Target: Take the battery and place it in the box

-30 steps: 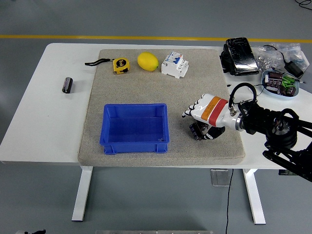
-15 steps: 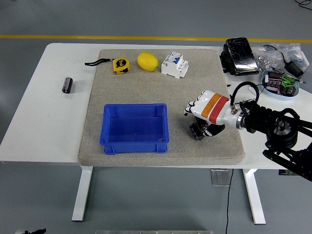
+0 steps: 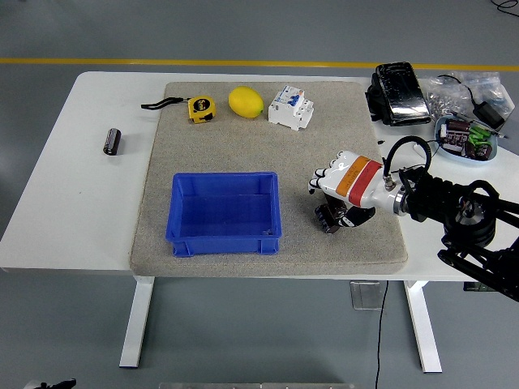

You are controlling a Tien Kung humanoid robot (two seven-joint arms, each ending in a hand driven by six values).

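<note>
- Hovering over the grey felt mat, the right hand, white with an orange band at the wrist, has its fingers curled downward around a small dark cylindrical object, judged to be a battery. Only the lower end of that object shows beneath the palm, so its seating in the grasp cannot be confirmed.
- A second small black cylindrical battery lies on its side on the bare white table, well left of the mat and apart from everything else.
- The open blue plastic box sits on the mat to the left of the hand, near but not touching it, and appears empty.
- Risk: a partial fingertip hold may let the cylinder slip or rotate during transfer. A dropped cylinder is likely to roll across the mat.
- Risk: a low carry height may strike the box's near wall with the object or knuckles, shoving the light box along the mat.
- Risk: release before the hand is fully over the box opening may leave the cylinder on the rim or outside.
- The yellow tape measure, yellow lemon and white circuit breaker at the mat's far edge lie clear of the direct path.
- The left arm is barely visible, at the bottom left edge.
</note>
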